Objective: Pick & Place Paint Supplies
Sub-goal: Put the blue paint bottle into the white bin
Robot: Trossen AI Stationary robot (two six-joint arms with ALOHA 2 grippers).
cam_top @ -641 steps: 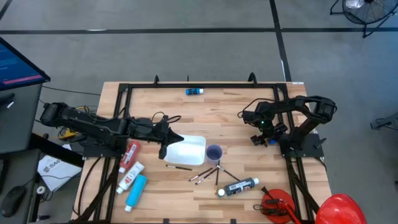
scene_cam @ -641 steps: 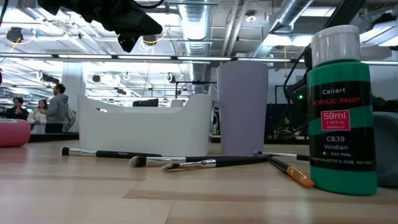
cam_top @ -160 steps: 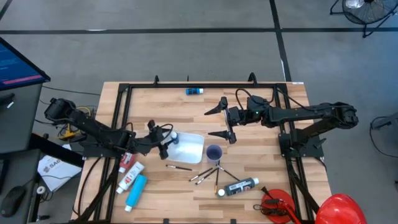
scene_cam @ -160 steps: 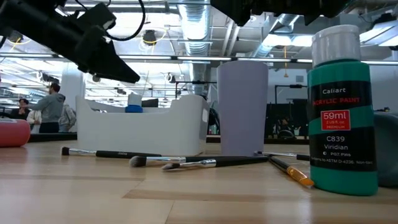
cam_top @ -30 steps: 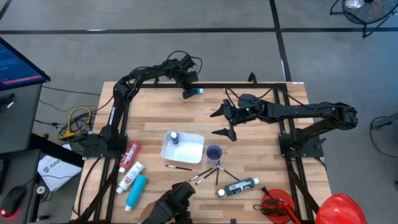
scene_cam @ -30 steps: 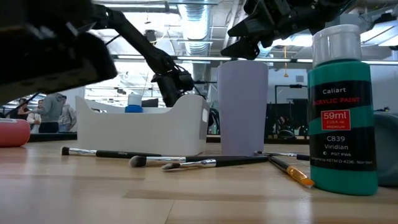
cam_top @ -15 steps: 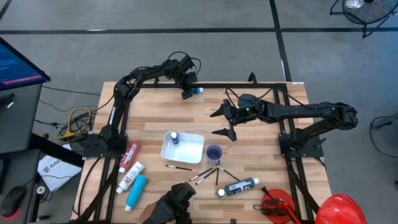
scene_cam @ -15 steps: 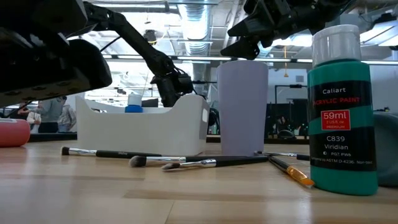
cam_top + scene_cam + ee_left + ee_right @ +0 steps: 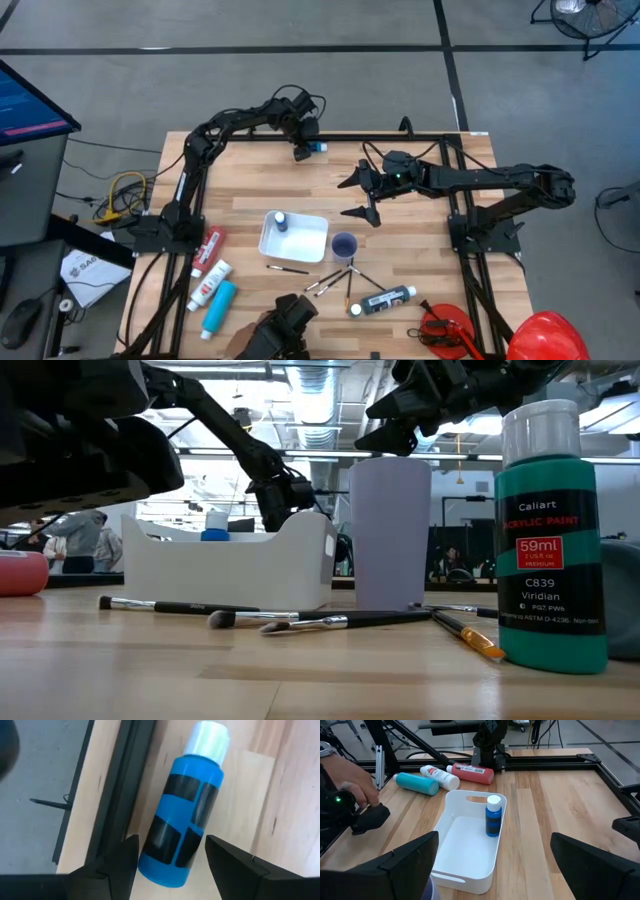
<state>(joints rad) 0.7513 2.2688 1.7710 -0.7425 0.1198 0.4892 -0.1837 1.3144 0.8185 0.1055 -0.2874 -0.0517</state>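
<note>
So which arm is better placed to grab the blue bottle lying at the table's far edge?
Left. The left claw already straddles the blue bottle, fingers on either side. The right claw hangs open mid-table, farther off.

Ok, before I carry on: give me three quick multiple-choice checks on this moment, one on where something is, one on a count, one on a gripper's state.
1. Where is the left gripper?
A. over the white bin
B. at the table's far edge, around a lying blue bottle
C. beside the red tube

2. How many bottles stand in the white bin?
A. none
B. one
C. three

3. How are the right gripper's fingers?
A. spread wide, holding nothing
B. shut on a brush
C. shut on the purple cup

Answers:
1 B: the left wrist view shows the blue bottle lying between the fingers, not yet clamped.
2 B: the right wrist view shows a single small blue bottle upright in it.
3 A: its fingers stand far apart above the table in the high view.
</note>
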